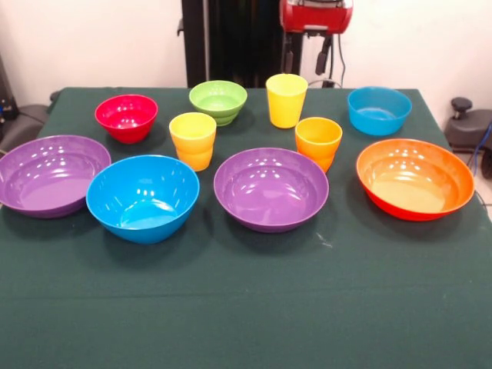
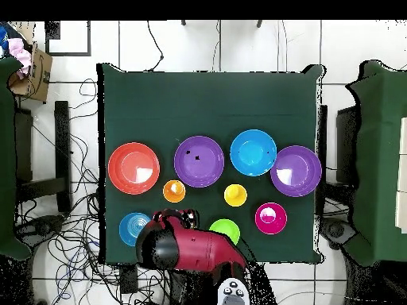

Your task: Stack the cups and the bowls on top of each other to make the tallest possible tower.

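The arm (image 2: pixel 187 248) is showing as a bulky, rounded body in glossy dark red, with black sections at its joints, when seen from above. A black ring-shaped part (image 2: pixel 176 216) is sitting at its far end, with small red spots around the rim. Near its base, a light grey panel (image 2: pixel 232 294) is carrying a few dark round buttons. In the front view, a shiny red housing (image 1: pixel 316 14) with a grey band is hanging at the top edge, black brackets and thin black cables (image 1: pixel 326 54) are trailing below it, and a black upright column (image 1: pixel 231 38) is standing behind.
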You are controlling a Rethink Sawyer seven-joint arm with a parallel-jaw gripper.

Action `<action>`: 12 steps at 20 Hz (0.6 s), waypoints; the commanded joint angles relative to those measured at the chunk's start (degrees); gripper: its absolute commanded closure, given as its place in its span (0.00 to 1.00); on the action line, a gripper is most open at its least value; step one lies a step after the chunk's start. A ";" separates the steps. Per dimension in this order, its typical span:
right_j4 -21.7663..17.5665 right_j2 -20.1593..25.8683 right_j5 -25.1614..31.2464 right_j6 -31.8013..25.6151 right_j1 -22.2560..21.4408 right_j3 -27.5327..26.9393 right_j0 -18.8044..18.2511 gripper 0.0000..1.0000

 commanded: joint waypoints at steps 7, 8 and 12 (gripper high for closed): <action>-2.85 1.49 -4.88 9.37 7.89 4.85 0.92 0.00; -2.88 1.57 -5.18 9.32 8.08 4.96 0.70 0.00; -3.31 1.36 -8.08 9.55 11.34 4.47 0.23 0.00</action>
